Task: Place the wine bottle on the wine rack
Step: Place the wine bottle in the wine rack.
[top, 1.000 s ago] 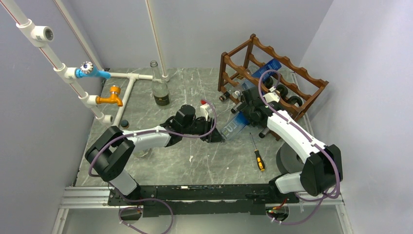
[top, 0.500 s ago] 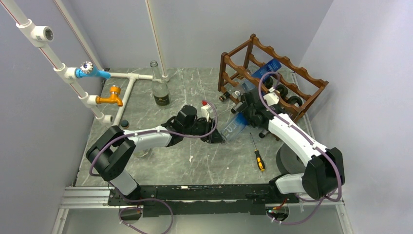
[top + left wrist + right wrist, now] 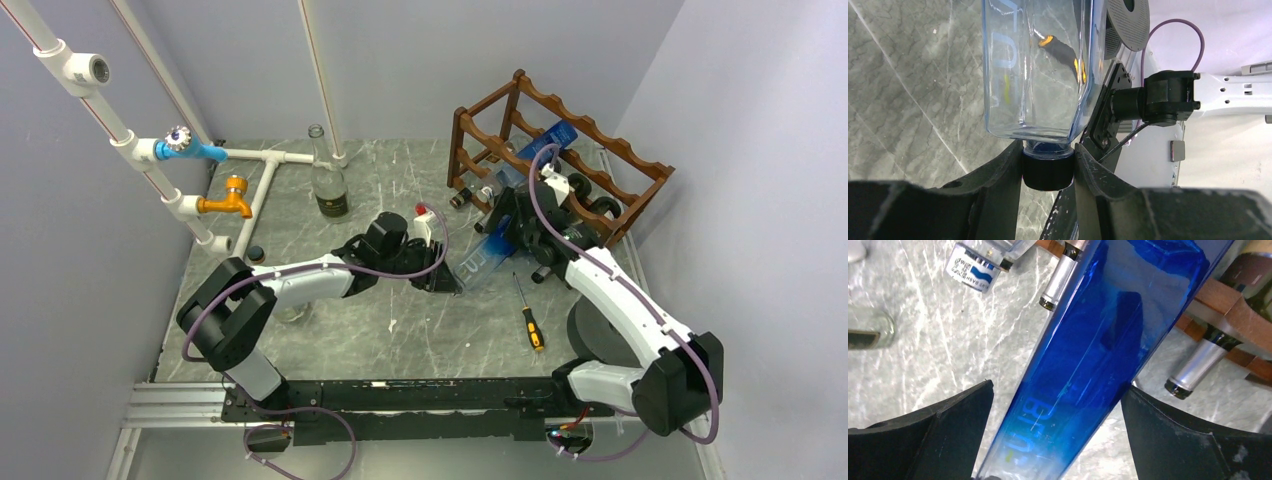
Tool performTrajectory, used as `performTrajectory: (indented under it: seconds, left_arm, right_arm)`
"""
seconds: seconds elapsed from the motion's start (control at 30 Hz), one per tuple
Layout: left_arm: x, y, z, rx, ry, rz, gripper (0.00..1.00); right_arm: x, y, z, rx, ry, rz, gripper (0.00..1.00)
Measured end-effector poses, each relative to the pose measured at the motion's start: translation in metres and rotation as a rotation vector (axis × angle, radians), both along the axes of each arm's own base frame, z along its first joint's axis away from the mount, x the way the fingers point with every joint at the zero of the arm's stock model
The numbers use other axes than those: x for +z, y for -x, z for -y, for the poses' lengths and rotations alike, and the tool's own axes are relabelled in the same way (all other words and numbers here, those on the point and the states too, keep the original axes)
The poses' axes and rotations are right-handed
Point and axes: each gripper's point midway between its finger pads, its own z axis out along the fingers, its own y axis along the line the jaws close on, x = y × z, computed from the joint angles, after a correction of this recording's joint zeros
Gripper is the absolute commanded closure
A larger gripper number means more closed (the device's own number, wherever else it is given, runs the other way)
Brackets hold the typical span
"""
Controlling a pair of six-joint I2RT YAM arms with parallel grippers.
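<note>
the wine rack stands at the far right of the tabletop. the long blue wine bottle slants down from it toward the near left, its deep blue far end up over the rack's top rails. i cannot tell whether it rests on them. the left claw is pinching the bottle's black cap, at the end away from the rack. the right claw straddles the bottle's middle just in front of the rack, spread wide, with bare tabletop showing between one finger and the glass. lower in the rack lie other bottles, their silver-foiled necks pointing outward. a screwdriver lies on the tabletop in front of the rack, near the bottle's lower half.
</note>
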Motion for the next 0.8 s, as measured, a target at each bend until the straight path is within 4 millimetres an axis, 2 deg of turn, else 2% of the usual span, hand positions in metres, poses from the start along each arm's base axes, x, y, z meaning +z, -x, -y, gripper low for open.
performTrajectory:
  seconds: [0.13,0.23,0.3,0.4,0.57,0.63,0.7,0.8]
  left_arm:
    - [0.0,-0.001,0.0,0.008,-0.017,-0.009,1.0]
    - [0.0,-0.001,0.0,0.009,-0.023,-0.014,1.0]
    - [0.0,-0.002,0.0,0.011,-0.026,-0.016,1.0]
    - [0.001,-0.002,0.0,0.012,-0.032,-0.022,1.0]
    - [0.006,-0.003,0.001,0.014,-0.043,-0.031,1.0]
    - [0.007,-0.004,0.001,0.017,-0.043,-0.029,1.0]
    - [0.006,-0.004,0.001,0.019,-0.045,-0.029,1.0]
    - [0.007,-0.005,0.001,0.02,-0.048,-0.031,1.0]
  right_arm:
    - [0.006,0.007,0.002,0.109,0.077,0.008,0.0]
    - [0.019,0.015,0.004,0.194,0.131,0.039,0.01]
    - [0.035,0.019,0.007,0.231,0.166,0.077,0.01]
    - [0.074,0.017,0.015,0.25,0.221,0.175,0.01]
    - [0.139,-0.008,0.039,0.158,0.3,0.308,0.03]
    - [0.155,-0.025,0.052,0.109,0.323,0.339,0.06]
    - [0.155,-0.042,0.07,0.061,0.336,0.325,0.05]
    - [0.136,-0.06,0.098,0.023,0.349,0.264,0.05]
